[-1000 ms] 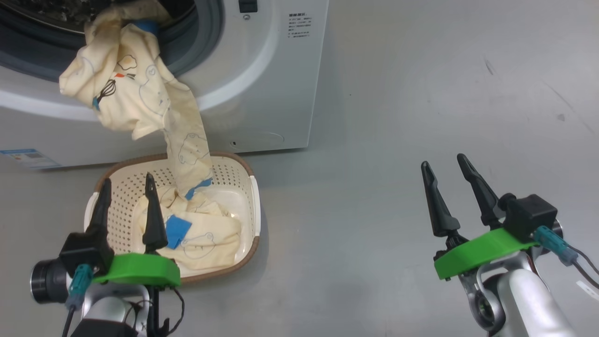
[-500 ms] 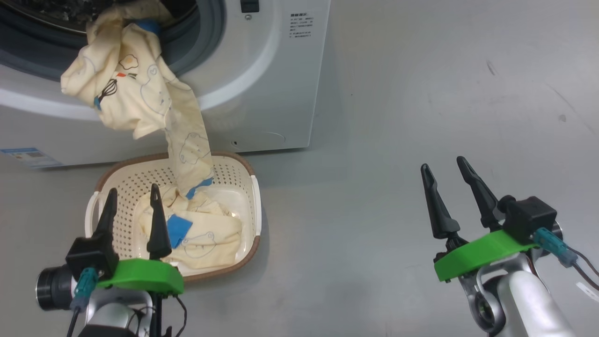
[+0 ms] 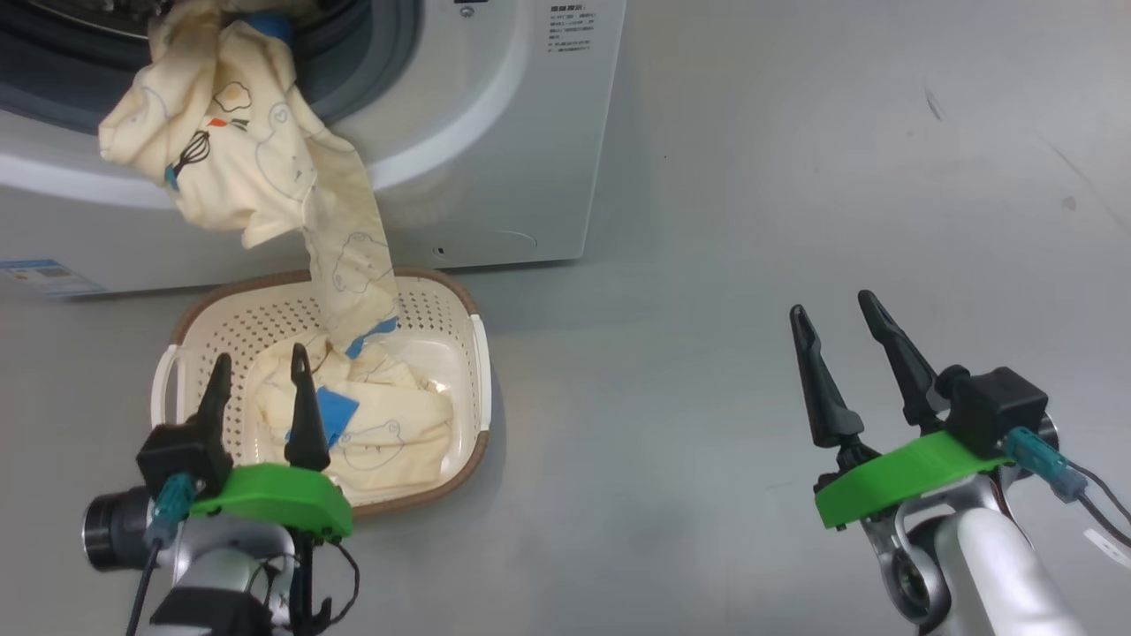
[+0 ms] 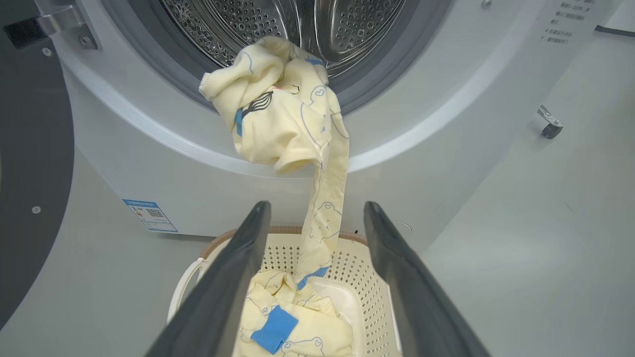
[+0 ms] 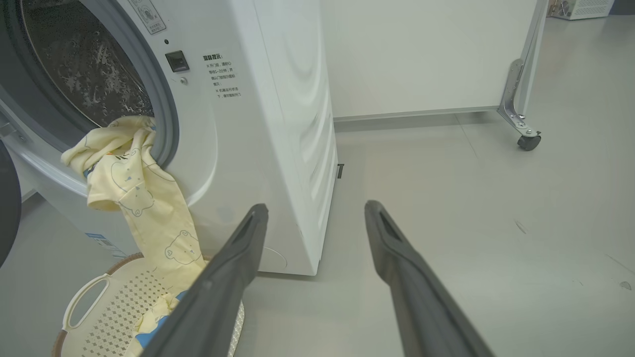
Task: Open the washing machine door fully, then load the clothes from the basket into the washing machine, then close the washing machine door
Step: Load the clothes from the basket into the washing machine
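Clothes (image 3: 349,256) hang as one upright strip from the washing machine (image 3: 495,132) mouth down to a heap in the basket (image 3: 442,300), directly ahead of the left end effector (image 3: 261,353), open and empty at the near rim; right end effector (image 3: 832,302), likewise open, stands well apart.
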Motion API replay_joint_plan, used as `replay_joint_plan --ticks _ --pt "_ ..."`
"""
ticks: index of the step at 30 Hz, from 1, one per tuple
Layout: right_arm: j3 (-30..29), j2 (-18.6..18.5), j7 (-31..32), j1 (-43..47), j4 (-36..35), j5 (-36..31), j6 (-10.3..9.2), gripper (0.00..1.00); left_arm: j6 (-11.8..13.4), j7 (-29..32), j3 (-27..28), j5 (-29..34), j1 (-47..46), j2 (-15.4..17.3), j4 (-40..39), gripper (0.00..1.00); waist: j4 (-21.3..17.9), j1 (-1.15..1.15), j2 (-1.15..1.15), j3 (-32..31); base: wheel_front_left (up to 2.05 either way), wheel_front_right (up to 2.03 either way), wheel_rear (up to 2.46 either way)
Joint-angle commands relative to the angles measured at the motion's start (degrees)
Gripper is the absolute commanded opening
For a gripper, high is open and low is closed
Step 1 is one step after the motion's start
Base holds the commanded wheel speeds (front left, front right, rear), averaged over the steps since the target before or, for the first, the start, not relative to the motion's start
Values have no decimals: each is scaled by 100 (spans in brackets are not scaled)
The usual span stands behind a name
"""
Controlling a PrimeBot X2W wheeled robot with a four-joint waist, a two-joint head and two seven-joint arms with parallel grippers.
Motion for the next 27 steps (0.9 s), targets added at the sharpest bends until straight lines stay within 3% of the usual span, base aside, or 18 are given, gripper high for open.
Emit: replay_joint_plan --ticks 1,14,27 --pt "150 -44 8 -157 -208 6 21 100 267 31 181 -81 -321 76 -55 100 -35 0 0 93 0 0 0" --pt "351 -44 -146 -561 -112 212 21 100 -480 444 174 -583 -1925 -183 2387 100 -482 0 0 767 0 0 0" --pt "602 -44 -307 -933 120 559 21 100 -963 258 442 -830 -3486 79 4554 100 -1104 0 0 1348 0 0 0"
